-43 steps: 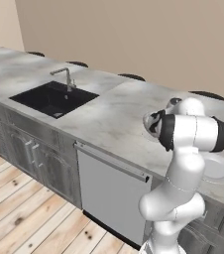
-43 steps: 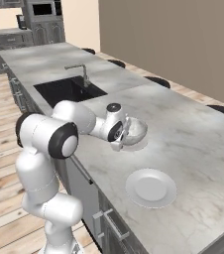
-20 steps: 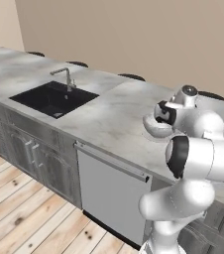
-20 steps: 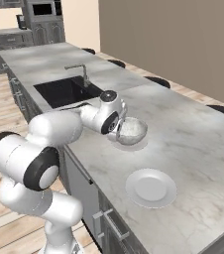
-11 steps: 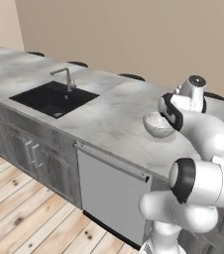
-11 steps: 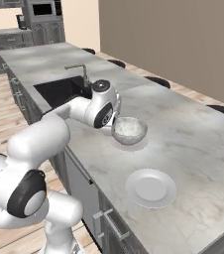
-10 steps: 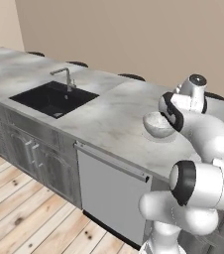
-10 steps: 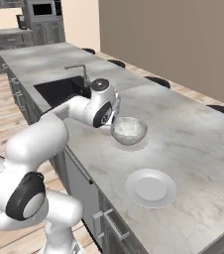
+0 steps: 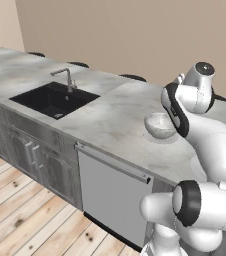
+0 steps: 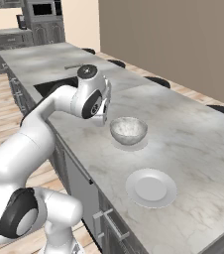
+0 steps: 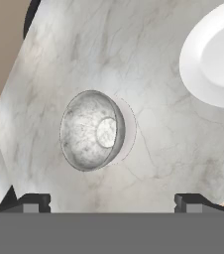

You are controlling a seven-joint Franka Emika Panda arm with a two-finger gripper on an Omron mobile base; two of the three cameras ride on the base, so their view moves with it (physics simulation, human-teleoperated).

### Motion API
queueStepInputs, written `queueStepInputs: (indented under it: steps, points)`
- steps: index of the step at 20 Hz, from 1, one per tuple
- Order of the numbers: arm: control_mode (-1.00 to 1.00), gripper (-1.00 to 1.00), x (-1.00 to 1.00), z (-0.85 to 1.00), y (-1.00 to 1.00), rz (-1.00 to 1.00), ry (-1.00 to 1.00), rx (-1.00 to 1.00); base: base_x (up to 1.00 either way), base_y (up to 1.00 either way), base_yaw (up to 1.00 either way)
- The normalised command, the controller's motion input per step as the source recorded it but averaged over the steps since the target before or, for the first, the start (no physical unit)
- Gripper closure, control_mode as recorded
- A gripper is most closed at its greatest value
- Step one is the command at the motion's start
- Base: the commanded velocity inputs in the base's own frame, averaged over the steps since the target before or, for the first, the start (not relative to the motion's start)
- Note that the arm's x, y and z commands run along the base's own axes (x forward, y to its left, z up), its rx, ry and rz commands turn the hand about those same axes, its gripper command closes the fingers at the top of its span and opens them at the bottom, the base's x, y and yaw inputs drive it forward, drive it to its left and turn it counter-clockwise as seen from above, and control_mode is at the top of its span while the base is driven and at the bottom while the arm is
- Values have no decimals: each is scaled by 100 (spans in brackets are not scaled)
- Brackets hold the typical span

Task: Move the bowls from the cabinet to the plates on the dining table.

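Observation:
A pale grey-white marbled bowl [image 10: 128, 130] [image 9: 160, 125] [image 11: 91, 130] stands upright on one of the plates [image 10: 130, 145] [image 11: 132, 130] on the dining table [image 10: 193, 129] [image 9: 115, 107]. A second plate [image 10: 151, 187] [image 11: 215, 54] lies bare closer to the table's near edge. My gripper [image 10: 105, 118] [image 11: 112, 202] hangs open above and to the left of the bowl, apart from it, with nothing between its fingertips [image 11: 34, 201]. The cabinet is in view.
A black sink [image 9: 55, 100] with a faucet [image 9: 65, 77] is set in the table to the left. Dark stool tops [image 9: 132, 77] line the far edge. A black oven [image 10: 42, 9] sits among dark grey kitchen fronts far back.
The hand has drawn up and away to the left of the bowl. The bowl stays on its plate, and the jaws have stayed open.

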Motion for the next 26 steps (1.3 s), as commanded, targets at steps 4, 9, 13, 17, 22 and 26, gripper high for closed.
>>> queueStepInputs:
  steps: [4,9,13,17,22,26]
  points:
    - [-100,-100,-20,56,19,8,-7,-3,0,0,0]
    - [-100,-100,-24,54,18,7,-7,-1,0,0,0]
    - [-100,-100,-35,37,3,7,-4,1,0,0,0]
    - [-100,-100,-44,23,-2,9,-2,4,0,0,0]
    - [-100,-100,-48,11,0,7,-6,1,0,0,0]
    - [-100,-100,-45,1,0,3,-15,-2,0,0,0]
